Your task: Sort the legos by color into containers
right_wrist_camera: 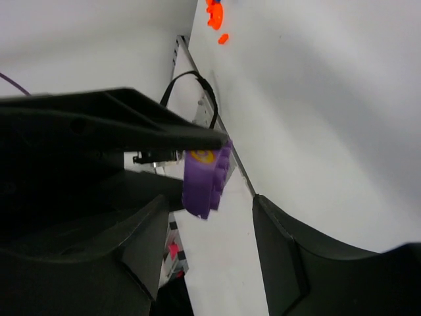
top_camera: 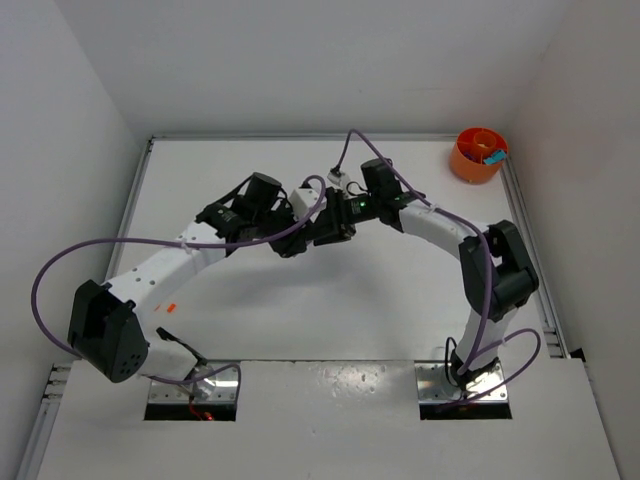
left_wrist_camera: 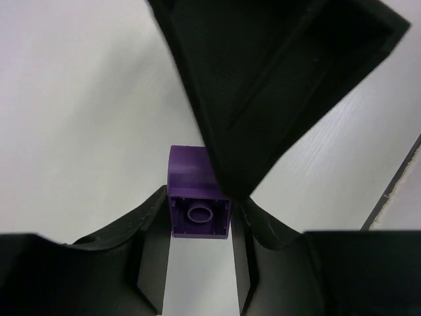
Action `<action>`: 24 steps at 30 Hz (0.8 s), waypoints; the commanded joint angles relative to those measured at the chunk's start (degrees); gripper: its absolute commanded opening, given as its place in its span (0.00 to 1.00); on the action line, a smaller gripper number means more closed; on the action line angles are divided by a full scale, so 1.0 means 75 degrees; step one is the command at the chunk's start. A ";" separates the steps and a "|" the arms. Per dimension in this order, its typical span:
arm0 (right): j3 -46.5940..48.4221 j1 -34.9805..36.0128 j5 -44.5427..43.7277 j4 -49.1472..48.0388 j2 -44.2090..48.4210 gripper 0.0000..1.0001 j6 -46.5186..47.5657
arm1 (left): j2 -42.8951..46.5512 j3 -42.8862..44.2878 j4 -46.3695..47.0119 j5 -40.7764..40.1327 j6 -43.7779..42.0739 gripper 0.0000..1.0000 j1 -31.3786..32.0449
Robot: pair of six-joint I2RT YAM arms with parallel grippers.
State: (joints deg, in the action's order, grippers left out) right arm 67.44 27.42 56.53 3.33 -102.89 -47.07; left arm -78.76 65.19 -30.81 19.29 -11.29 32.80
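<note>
Left pincer (left_wrist_camera: 200, 212), seen through its own wrist camera, is clamped on a purple brick (left_wrist_camera: 199, 197). I see the brick wedged between the two black fingertips, its hollow underside with one round tube facing the lens and the white table (left_wrist_camera: 72, 112) behind it. The other arm's black finger (left_wrist_camera: 263, 92) reaches down from the top of the picture, and its tip hides the brick's upper right corner. Through the right wrist camera, the right pincer (right_wrist_camera: 209, 205) stands open, one finger on each side of that brick, with a clear gap on the right side. The brick hangs tilted, studs along its right edge, under the tip of a left finger. A yellow mark on its face is too blurred for me to read. Small orange pieces (right_wrist_camera: 214, 14) lie far off on the table. From the overhead camera, both arms meet near the middle of the table, and the brick is hidden between them. A round orange tub (top_camera: 470, 168) sits in the far right corner, well apart from both pincers, with a cyan brick (top_camera: 492, 156) inside.
</note>
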 commanded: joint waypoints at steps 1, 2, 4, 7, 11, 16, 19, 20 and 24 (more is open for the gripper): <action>0.0559 0.0375 -0.0003 -0.0374 -0.0120 0.55 -0.0146 | 0.0025 0.0308 0.0487 0.0229 0.0158 0.27 0.0220; 0.0628 0.0375 -0.0003 -0.0374 -0.0121 0.55 -0.0216 | 0.0025 0.0308 0.0487 0.0322 0.0158 0.27 0.0221; 0.0629 0.0375 -0.0003 -0.0526 -0.0191 0.55 -0.0309 | 0.0025 0.0308 0.0487 0.0323 0.0158 0.27 0.0221; 0.0629 0.0375 -0.0003 -0.0526 -0.0262 0.55 -0.0380 | 0.0095 0.0239 0.0487 0.0323 0.0158 0.27 0.0221; 0.0548 0.0375 -0.0003 -0.0526 -0.0262 0.48 -0.0380 | 0.0095 0.0238 0.0487 0.0323 0.0158 0.27 0.0221; 0.0185 0.0446 0.0091 -0.0376 -0.0027 0.26 -0.0182 | 0.0095 0.0308 0.0556 -0.0216 0.0158 0.27 0.0221; 0.0044 0.0271 0.0161 -0.0049 0.0207 0.14 0.0193 | 0.0095 0.0238 0.0557 -0.0369 0.0309 0.35 0.0221; 0.0043 0.0270 0.0161 0.0070 0.0300 0.12 0.0449 | 0.0176 0.0168 0.0626 -0.0485 0.0310 0.43 0.0116; 0.0872 -0.0430 -0.0690 0.1790 0.0441 0.06 0.2144 | 0.0481 0.0097 0.0627 -0.0917 0.0579 0.82 -0.0387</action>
State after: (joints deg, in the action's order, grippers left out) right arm 69.12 28.27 54.15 6.96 -103.28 -42.83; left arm -78.52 65.23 -28.91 17.61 -9.02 33.26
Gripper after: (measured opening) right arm 0.288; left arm 0.750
